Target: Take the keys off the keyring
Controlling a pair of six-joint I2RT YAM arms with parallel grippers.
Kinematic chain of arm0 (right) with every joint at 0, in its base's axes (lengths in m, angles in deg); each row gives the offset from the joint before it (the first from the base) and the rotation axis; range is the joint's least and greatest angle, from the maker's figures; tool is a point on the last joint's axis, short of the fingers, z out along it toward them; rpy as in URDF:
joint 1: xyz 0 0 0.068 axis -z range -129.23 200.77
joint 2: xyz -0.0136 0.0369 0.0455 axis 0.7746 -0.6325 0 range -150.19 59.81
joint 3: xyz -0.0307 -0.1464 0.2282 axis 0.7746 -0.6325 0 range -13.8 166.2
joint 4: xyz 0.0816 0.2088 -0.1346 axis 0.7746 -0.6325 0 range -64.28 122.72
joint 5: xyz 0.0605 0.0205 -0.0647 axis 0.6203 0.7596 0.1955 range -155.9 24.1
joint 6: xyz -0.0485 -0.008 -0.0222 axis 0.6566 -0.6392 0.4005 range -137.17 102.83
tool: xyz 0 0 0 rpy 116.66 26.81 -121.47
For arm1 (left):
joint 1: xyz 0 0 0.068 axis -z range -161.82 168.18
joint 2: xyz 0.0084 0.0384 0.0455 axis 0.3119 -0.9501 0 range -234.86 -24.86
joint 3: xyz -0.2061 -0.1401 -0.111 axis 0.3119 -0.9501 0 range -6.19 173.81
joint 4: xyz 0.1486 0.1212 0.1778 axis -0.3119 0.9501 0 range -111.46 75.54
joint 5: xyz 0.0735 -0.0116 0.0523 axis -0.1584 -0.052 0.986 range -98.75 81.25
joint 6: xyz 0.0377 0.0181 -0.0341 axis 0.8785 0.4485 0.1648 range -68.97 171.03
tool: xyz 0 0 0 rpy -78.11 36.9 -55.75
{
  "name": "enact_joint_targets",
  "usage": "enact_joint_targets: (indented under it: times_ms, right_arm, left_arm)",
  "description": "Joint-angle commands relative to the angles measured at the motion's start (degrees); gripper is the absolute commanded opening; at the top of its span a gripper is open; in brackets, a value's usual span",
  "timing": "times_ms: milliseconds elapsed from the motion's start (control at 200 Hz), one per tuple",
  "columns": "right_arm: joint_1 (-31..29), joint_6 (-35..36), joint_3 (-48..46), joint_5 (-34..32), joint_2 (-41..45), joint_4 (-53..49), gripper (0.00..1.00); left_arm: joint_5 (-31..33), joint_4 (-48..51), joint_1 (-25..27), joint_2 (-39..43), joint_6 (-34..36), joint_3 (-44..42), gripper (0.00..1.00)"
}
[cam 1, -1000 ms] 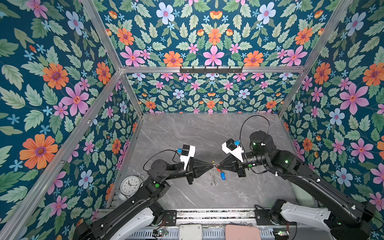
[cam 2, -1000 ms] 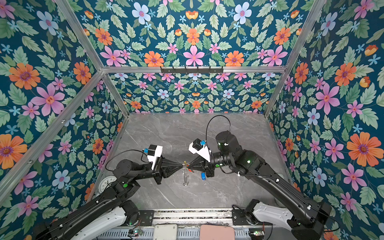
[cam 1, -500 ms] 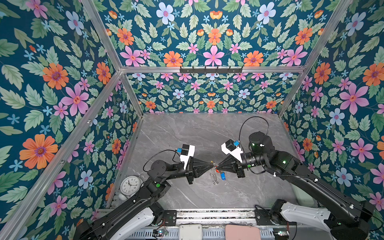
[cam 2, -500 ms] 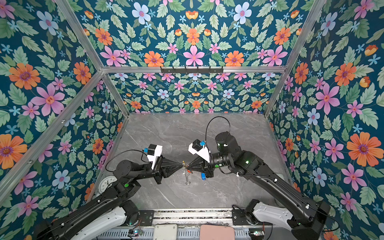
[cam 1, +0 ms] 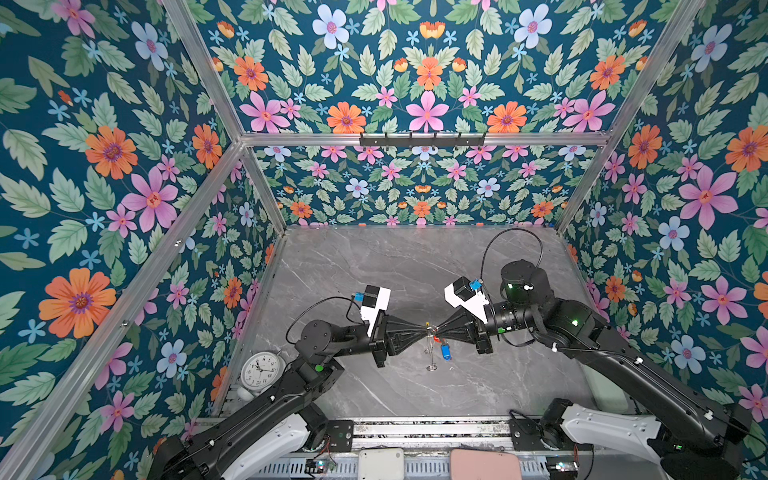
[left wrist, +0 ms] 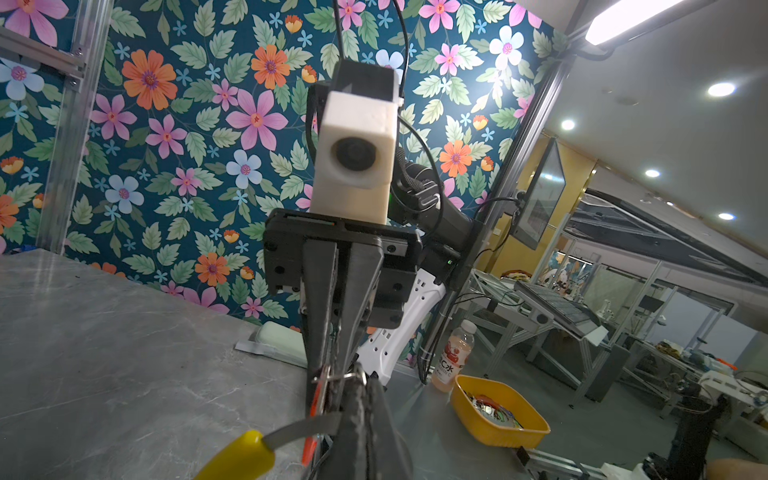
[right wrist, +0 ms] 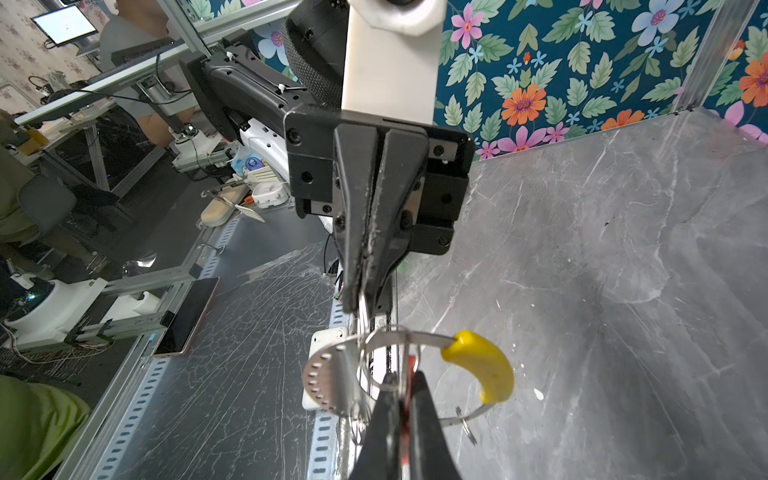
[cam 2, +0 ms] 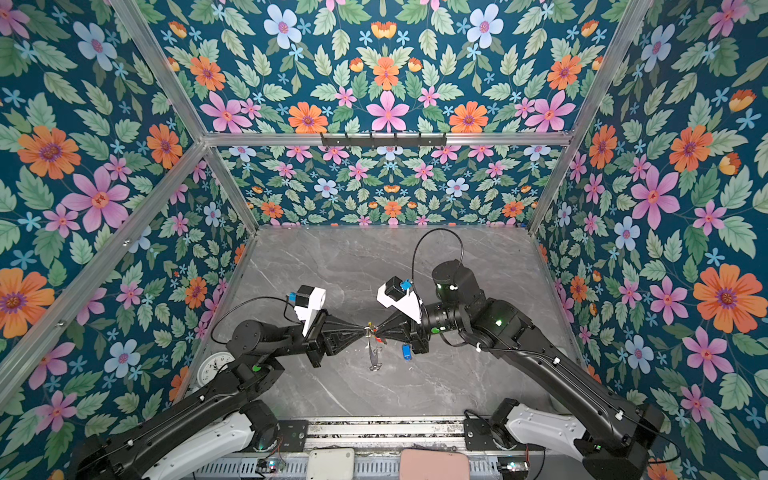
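1. The keyring (right wrist: 415, 338), with a yellow sleeve (right wrist: 478, 368) on one arc, hangs in the air at lower centre of both top views, between the two gripper tips.
2. The left gripper (right wrist: 360, 297) is pressed together on a thin wire loop of the keyring.
3. The right gripper (right wrist: 401, 388) pinches the red-tagged key (right wrist: 410, 365).
4. The blue-tagged key (cam 1: 446, 352) lies on the grey table (cam 1: 374, 270), just right of the ring.

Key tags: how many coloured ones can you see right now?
2. The blue tag lies apart on the table by the right tool; the red-orange tag is pinched in that tool. More could hide behind the arms.
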Motion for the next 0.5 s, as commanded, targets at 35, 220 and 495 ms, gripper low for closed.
enact_joint_targets:
  times_ms: [35, 220, 495]
  right_arm:
    - [0.06, 1.05, 0.95, -2.44, -1.12, -1.03, 0.0]
    - [0.05, 0.36, 0.6, -0.29, -2.13, 0.43, 0.0]
    - [-1.07, -0.88, -1.14, 0.4, -1.57, 2.78, 0.0]
  left_arm:
    - [-3.89, -9.74, 0.07, -0.1, -4.77, -0.25, 0.0]
    - [-2.27, -18.18, 0.06, -1.05, -8.79, -2.06, 0.0]
    - [2.95, -21.06, 0.06, -1.95, -8.93, -3.11, 0.0]
